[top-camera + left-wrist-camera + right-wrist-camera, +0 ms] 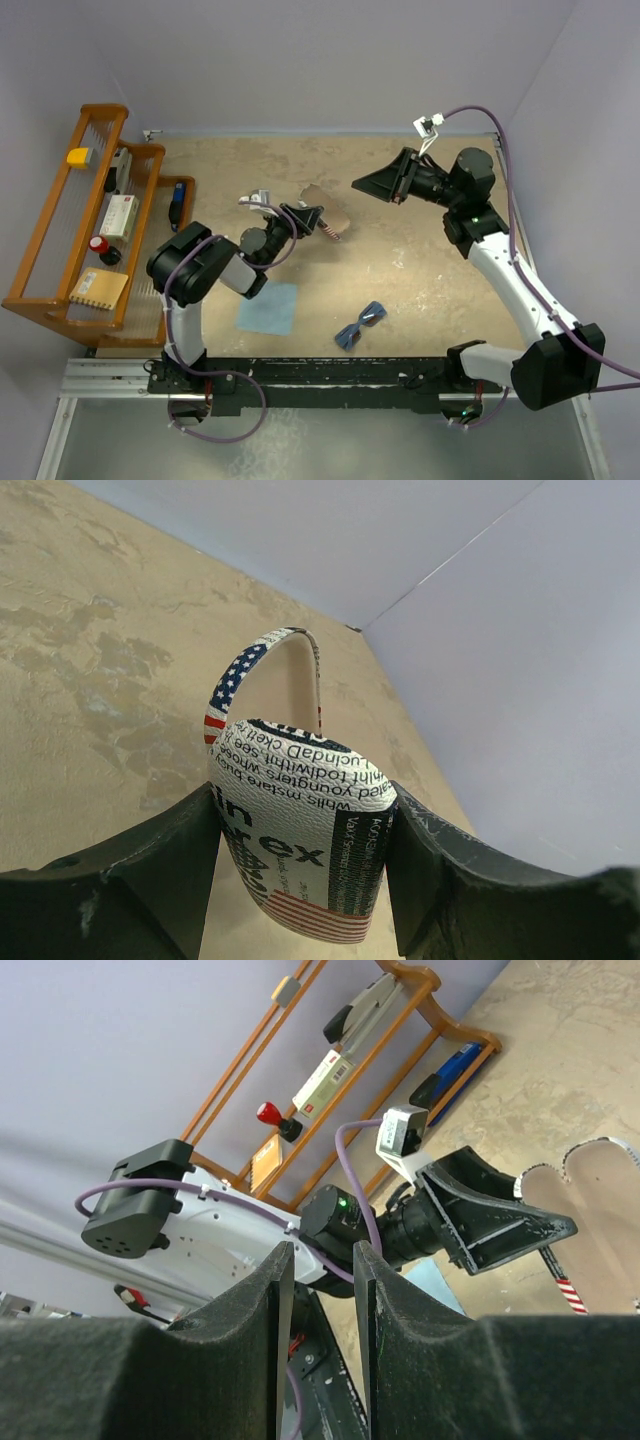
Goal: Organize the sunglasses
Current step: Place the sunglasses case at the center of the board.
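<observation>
Left hand [303, 218] pinches the open newsprint-and-flag glasses case [300, 800], beyond the blue cloth [268, 308]. Right hand [323, 1300] is empty, fingers slightly parted. Sunglasses [360, 325] lie on the tabletop [430, 280], near the cloth's right.

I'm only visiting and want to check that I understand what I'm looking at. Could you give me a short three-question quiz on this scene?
1. True or false: the sunglasses lie on the table, touched by neither claw.
2. What does the left claw grip? A) sunglasses B) patterned glasses case C) nothing
3. Fill in: the right claw holds ____.
Key: 1 true; 2 B; 3 nothing.
</observation>
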### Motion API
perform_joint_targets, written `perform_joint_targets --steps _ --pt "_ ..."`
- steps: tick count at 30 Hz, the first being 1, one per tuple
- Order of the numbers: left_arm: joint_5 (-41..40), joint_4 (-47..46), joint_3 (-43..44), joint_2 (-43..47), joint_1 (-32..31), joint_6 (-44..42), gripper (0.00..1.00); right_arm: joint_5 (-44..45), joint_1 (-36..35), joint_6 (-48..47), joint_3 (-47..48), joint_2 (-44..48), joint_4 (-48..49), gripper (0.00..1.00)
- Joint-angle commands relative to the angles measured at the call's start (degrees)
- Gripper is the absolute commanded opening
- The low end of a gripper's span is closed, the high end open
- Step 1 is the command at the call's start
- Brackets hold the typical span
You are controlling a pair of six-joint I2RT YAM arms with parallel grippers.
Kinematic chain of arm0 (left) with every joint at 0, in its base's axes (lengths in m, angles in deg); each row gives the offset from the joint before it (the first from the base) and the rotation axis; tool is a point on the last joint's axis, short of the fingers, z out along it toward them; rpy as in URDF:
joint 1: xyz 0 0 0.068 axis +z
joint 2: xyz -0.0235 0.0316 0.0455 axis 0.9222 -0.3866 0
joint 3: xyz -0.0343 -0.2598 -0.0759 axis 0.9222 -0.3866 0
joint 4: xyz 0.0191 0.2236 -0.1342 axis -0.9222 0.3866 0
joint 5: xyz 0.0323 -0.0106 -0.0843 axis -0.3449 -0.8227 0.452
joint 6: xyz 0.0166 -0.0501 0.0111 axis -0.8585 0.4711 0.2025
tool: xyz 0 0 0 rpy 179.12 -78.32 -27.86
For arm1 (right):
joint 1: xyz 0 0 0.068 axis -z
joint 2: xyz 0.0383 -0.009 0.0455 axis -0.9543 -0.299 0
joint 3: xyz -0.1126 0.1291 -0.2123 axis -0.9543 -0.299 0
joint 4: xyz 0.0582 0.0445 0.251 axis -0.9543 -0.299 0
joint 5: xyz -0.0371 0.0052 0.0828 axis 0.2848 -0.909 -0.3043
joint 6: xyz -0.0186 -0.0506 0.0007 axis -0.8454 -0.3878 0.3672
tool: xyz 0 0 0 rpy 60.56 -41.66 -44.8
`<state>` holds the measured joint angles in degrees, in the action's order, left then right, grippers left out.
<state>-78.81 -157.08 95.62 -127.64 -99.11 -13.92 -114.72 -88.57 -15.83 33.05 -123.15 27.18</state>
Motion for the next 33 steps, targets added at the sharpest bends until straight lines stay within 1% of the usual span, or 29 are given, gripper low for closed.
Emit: perform_joint_targets --steps 1,6,12,15,17,20,25,33 --pt "0.57 -12.56 3.31 -2.23 1.01 1.53 0.45 0.57 0.02 0.28 0.07 -0.32 3.93 0.33" --pt "2.85 -12.60 6.43 -6.16 2.15 3.48 0.46 0.46 -0.03 0.60 -0.05 -0.52 4.20 0.33" --pt "5.65 -12.60 7.82 -9.65 4.07 7.50 0.50 0.49 -0.03 1.27 -0.51 -0.97 5.08 0.33" --pt "6.39 -12.59 7.93 -10.55 4.44 8.89 0.53 0.47 -0.03 1.51 -0.71 -1.16 5.47 0.33" --pt "8.10 -12.59 8.65 -11.65 5.02 11.14 0.57 0.46 -0.06 1.80 -0.71 -1.31 5.74 0.33" --pt "10.49 -12.55 9.83 -13.19 5.78 13.06 0.60 0.55 0.02 1.90 -0.85 -1.20 5.78 0.33" --pt "11.50 -12.59 9.36 -13.37 6.17 13.50 0.66 0.94 0.01 1.89 -1.22 -0.89 5.59 0.33" --pt "12.15 -12.52 7.24 -11.33 7.47 12.97 0.70 0.72 -0.02 2.55 -1.30 -1.00 6.43 0.33"
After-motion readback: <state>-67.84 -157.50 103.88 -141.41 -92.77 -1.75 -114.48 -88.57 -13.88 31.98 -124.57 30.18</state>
